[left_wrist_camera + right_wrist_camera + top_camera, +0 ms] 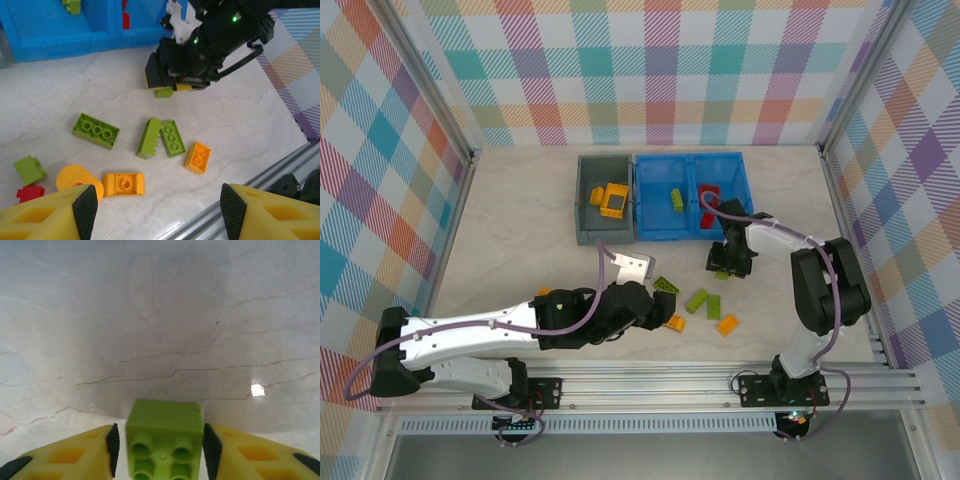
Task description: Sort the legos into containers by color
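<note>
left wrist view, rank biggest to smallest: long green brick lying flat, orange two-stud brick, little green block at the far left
1. long green brick
2. orange brick and little green block: they look about alike, can't rank them

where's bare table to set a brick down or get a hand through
Bare: the table left of the grey bin, and the far-right strip beside the blue bin. Crowded: loose bricks between the left gripper and the right gripper, closing on a green brick.
</note>
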